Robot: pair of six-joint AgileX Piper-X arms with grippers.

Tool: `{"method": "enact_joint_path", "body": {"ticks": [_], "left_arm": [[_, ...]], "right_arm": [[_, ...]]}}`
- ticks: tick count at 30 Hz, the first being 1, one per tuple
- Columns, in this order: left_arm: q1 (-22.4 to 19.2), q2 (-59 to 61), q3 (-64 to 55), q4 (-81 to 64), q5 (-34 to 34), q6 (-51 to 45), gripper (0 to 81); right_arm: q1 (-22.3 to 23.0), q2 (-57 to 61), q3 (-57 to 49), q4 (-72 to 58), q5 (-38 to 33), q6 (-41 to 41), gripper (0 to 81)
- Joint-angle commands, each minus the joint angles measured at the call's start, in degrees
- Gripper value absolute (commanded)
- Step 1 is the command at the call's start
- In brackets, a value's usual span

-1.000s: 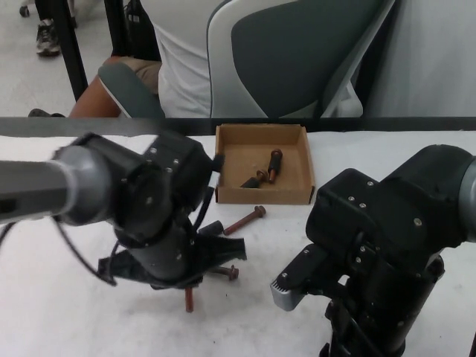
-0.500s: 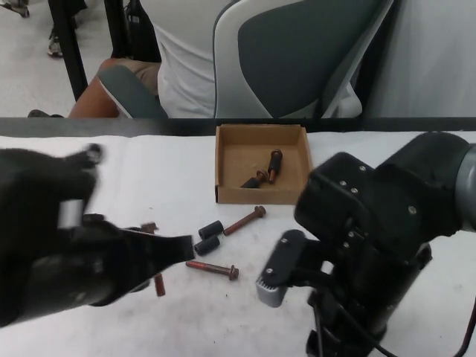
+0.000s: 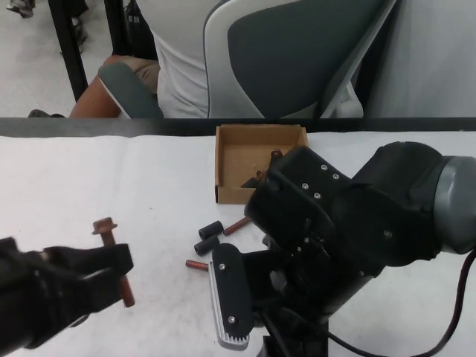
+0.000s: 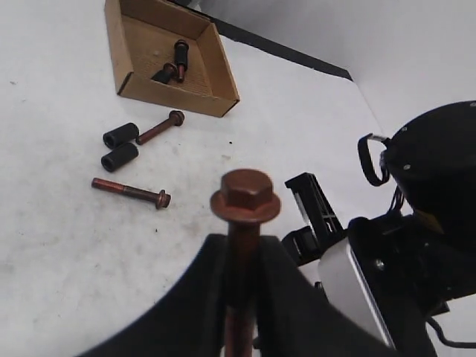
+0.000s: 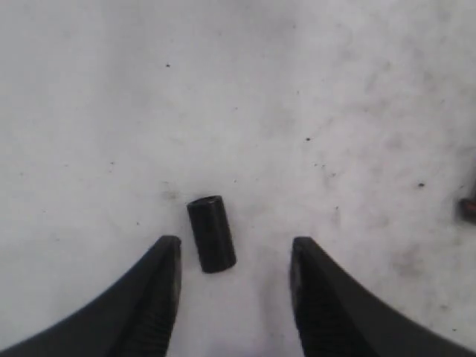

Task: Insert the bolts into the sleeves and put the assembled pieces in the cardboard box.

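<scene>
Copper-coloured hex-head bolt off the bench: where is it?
The bolt is clamped in the left gripper, over the white bench's left side in the high view, left of the two black cylindrical sleeves.

Blk right gripper (image 5: 235,244); grey-cuffed arm (image 3: 387,216)

The left gripper (image 4: 242,286) is seen clamped on a bolt (image 4: 244,197), whose head is held clear of the fingers (image 4: 197,297). The left arm (image 3: 30,301) is placed low at the near left of the bench. The right arm (image 3: 349,223) is bent over the bench. The right gripper (image 5: 234,290) is pointed down, its fingertips spread apart.
</scene>
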State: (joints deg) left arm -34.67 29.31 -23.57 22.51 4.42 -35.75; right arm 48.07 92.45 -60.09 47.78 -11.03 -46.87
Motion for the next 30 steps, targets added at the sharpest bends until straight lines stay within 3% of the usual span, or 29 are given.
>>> {"method": "enact_joint_path", "body": {"ticks": [1,10,30], "left_arm": [[0.05,-2.18,0.07,2.23,0.42,0.33,0.8],[0.19,-5.73,0.07,5.14,-1.73,10.01,0.8],[0.19,-5.70,0.07,5.67,-1.73,10.53,0.8]], "right_arm": [[0.60,-0.35,-0.42,-3.84,0.90,-3.87,44.4],[0.60,0.10,0.99,-2.93,0.90,-2.67,44.4],[0.60,3.17,1.14,-2.03,-0.46,-0.63,44.4]]}}
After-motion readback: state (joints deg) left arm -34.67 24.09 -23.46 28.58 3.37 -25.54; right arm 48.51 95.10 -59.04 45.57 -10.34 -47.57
